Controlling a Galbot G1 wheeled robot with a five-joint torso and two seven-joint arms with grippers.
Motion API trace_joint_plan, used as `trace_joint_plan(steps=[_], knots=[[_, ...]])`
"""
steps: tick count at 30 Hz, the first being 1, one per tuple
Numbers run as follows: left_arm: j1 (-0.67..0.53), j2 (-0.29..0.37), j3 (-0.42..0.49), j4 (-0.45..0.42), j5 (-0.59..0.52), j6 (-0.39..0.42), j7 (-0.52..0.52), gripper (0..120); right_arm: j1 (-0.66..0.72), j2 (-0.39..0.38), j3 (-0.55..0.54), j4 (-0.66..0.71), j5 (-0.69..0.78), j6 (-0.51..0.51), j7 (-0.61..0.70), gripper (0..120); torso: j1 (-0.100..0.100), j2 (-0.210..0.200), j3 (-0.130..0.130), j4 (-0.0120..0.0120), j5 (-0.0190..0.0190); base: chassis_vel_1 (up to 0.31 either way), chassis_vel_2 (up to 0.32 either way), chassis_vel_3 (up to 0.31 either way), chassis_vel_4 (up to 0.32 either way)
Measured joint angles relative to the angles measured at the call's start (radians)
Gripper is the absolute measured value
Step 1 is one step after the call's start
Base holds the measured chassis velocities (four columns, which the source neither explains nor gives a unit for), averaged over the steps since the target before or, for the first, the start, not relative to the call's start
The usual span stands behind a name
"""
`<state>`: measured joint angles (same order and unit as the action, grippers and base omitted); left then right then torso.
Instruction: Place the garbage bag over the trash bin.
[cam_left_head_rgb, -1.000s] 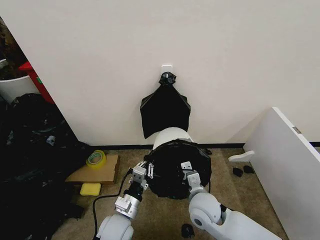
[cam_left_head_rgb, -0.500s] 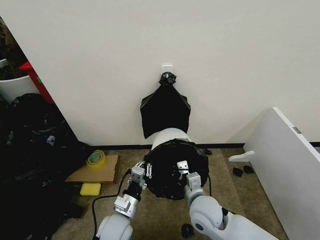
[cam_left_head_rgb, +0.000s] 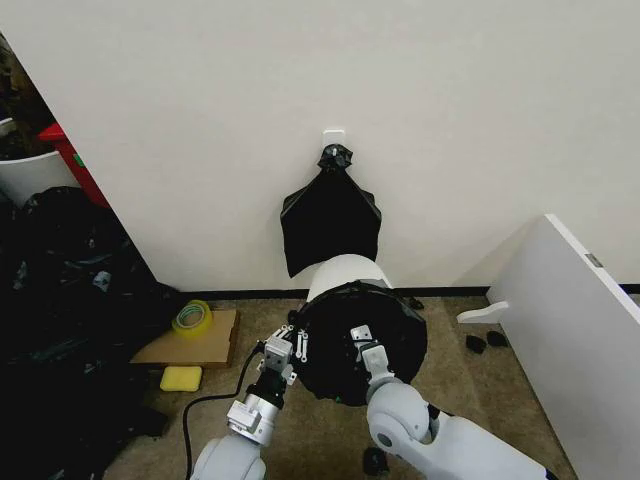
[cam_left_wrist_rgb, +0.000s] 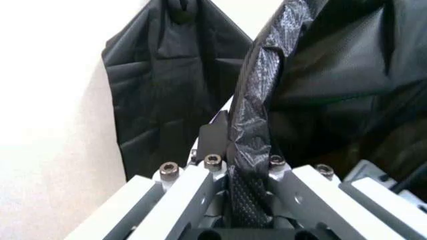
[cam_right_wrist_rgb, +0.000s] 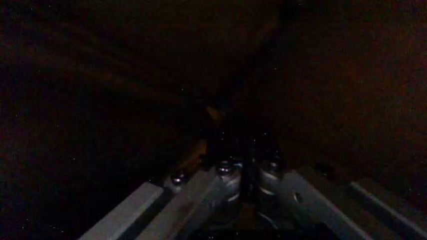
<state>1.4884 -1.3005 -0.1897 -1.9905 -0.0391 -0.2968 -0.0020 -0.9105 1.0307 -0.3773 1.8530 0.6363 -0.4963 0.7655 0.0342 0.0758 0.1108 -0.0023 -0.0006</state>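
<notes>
The garbage bag (cam_left_head_rgb: 362, 345), glossy black, is spread open over the near side of the trash bin (cam_left_head_rgb: 343, 270), whose cream rim and far side still show by the wall. My left gripper (cam_left_head_rgb: 293, 341) holds the bag's left edge. In the left wrist view it (cam_left_wrist_rgb: 243, 167) is shut on a crinkled fold of the garbage bag (cam_left_wrist_rgb: 257, 100). My right gripper (cam_left_head_rgb: 360, 338) sits in the middle of the bag's black plastic. In the dark right wrist view its fingers (cam_right_wrist_rgb: 227, 167) are pressed together on a dark fold.
A knotted bunch of black bags (cam_left_head_rgb: 331, 222) hangs from a wall hook above the bin. A yellow tape roll (cam_left_head_rgb: 192, 317) lies on cardboard (cam_left_head_rgb: 165, 348), with a yellow sponge (cam_left_head_rgb: 181, 378) beside it. Black plastic heaps (cam_left_head_rgb: 60, 320) fill the left, and a white board (cam_left_head_rgb: 575, 330) leans at the right.
My right gripper has drifted slightly left within the bag. The bag's mouth has shifted a little to the right and away from the wall over the bin. The left gripper has barely moved.
</notes>
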Motion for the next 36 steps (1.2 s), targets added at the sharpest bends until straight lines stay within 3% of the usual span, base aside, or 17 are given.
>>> trace_joint_plan(steps=[6, 16, 26, 32, 34, 36], knots=[[0.005, 0.0, 0.006, -0.008, -0.018, 0.018, 0.0, 0, 0.003, -0.003, 0.003, -0.06, -0.108, 0.034, -0.038, 0, 0.0, 0.0, 0.0, -0.0002, 0.0, 0.0, 0.0, 0.0, 0.0], [0.001, 0.0, 0.007, -0.009, -0.029, 0.027, -0.001, 0, -0.013, -0.009, 0.016, -0.044, -0.116, 0.055, -0.046, 0, 0.0, 0.0, 0.0, -0.0002, 0.0, 0.0, 0.0, 0.0, 0.0], [-0.028, -0.006, -0.009, 0.029, -0.045, 0.055, -0.032, 0, -0.103, -0.061, 0.013, 0.147, -0.091, 0.132, -0.09, 0, 0.0, 0.0, 0.0, -0.0002, -0.0001, 0.0, 0.0, 0.0, 0.0], [-0.041, -0.006, -0.012, 0.032, -0.075, 0.095, -0.054, 0, -0.158, -0.09, 0.029, 0.159, -0.214, 0.287, -0.195, 0, 0.0, 0.0, 0.0, -0.0003, -0.0001, 0.0, 0.0, 0.0, 0.0], [-0.047, -0.007, -0.012, 0.032, -0.089, 0.12, -0.065, 0, -0.191, -0.092, 0.066, 0.128, -0.362, 0.476, -0.304, 0, 0.0, 0.0, 0.0, -0.0002, 0.0, 0.0, 0.0, 0.0, 0.0], [-0.047, -0.007, -0.011, 0.032, -0.093, 0.127, -0.068, 0, -0.2, -0.089, 0.081, 0.12, -0.402, 0.527, -0.333, 0, 0.0, 0.0, 0.0, -0.0002, 0.0, 0.0, 0.0, 0.0, 0.0]])
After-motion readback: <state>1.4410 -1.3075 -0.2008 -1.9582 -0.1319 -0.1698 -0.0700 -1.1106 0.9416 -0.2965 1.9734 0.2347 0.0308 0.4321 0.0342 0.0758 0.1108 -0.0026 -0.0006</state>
